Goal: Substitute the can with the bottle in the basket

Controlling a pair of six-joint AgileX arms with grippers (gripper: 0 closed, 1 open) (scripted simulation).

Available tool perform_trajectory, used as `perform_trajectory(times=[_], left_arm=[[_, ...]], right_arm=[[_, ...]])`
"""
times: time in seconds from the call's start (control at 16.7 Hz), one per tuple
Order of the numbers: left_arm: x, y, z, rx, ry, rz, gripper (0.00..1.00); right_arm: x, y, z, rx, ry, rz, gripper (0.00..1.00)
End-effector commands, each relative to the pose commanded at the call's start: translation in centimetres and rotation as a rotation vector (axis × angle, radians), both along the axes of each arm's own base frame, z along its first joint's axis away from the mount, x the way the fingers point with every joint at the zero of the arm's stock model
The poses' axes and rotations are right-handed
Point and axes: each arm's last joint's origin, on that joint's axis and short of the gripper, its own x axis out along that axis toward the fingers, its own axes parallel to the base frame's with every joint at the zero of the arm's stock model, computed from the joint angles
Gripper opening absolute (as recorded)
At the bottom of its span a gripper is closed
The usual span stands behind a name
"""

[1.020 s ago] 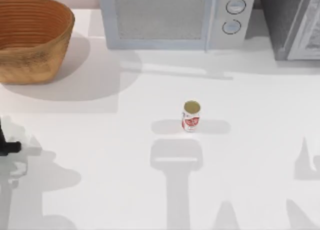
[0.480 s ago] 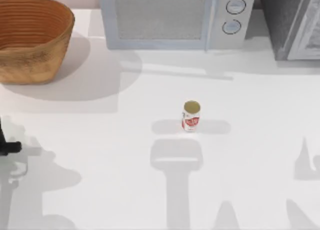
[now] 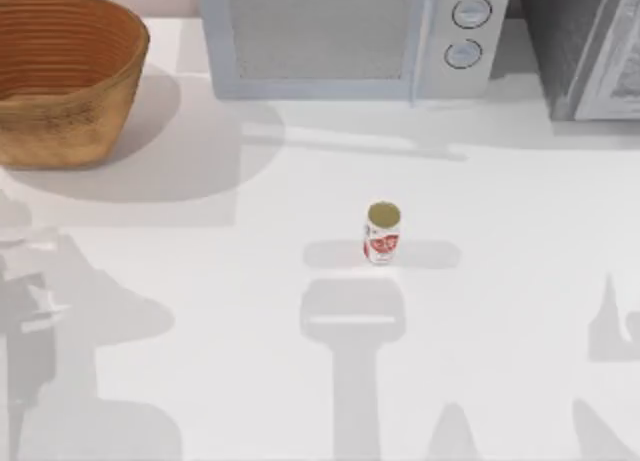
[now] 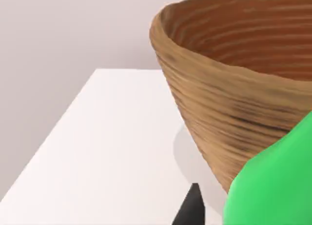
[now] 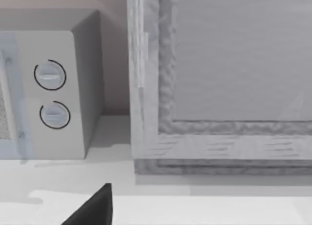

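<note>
At the table's far left corner stood the basket, while the can stood upright out in the open middle of the table, well apart from it, so that half of the swap looked done. The left wrist view looked past a bulge of the green bottle toward the basket's ribbed wall and into part of its bare inside. A dark fingertip of the left claw showed beside the green, though whether the claw actually had the bottle clamped could not be told from that sliver. The bottle sat near the basket, outside its wall and low against it.

The step in hand appeared to be carrying the bottle to the basket. Doing it well would likely mean lifting until the bottle's base cleared the rim (the wall flares outward toward the top, so a low approach could knock it), centring over the opening, then lowering before letting go, since a tall slim bottle tips easily.

The right arm sat parked, its wrist view facing the microwave and a grey cabinet; its claw's state could not be told.
</note>
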Motion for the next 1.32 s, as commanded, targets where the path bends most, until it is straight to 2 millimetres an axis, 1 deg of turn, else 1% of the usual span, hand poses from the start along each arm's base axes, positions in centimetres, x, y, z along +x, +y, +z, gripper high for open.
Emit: perform_trajectory(times=[0.18, 0.3, 0.48, 0.6, 0.66, 0.78, 0.96, 1.08, 1.32], left_arm=[[3.1, 1.7, 5.2, 0.026, -0.072, 0.087, 0.00], [5.1, 1.9, 9.1, 0.026, -0.087, 0.102, 0.00], [7.4, 0.6, 14.7, 0.006, -0.060, 0.060, 0.00], [8.5, -0.7, 17.4, -0.013, -0.012, 0.011, 0.00], [9.0, -1.4, 18.4, -0.022, 0.016, -0.018, 0.00], [9.9, -3.0, 19.6, -0.040, 0.072, -0.080, 0.00], [10.8, -4.8, 20.2, -0.058, 0.133, -0.156, 0.00], [11.1, -5.3, 20.2, -0.063, 0.148, -0.175, 0.00], [11.0, -5.1, 20.1, -0.061, 0.147, -0.170, 0.00]], right_arm=[[0.0, 0.0, 0.0, 0.000, 0.000, 0.000, 1.00], [0.0, 0.0, 0.0, 0.000, 0.000, 0.000, 1.00], [0.0, 0.0, 0.0, 0.000, 0.000, 0.000, 1.00], [0.0, 0.0, 0.0, 0.000, 0.000, 0.000, 1.00], [0.0, 0.0, 0.0, 0.000, 0.000, 0.000, 1.00], [0.0, 0.0, 0.0, 0.000, 0.000, 0.000, 1.00], [0.0, 0.0, 0.0, 0.000, 0.000, 0.000, 1.00], [0.0, 0.0, 0.0, 0.000, 0.000, 0.000, 1.00], [0.0, 0.0, 0.0, 0.000, 0.000, 0.000, 1.00]])
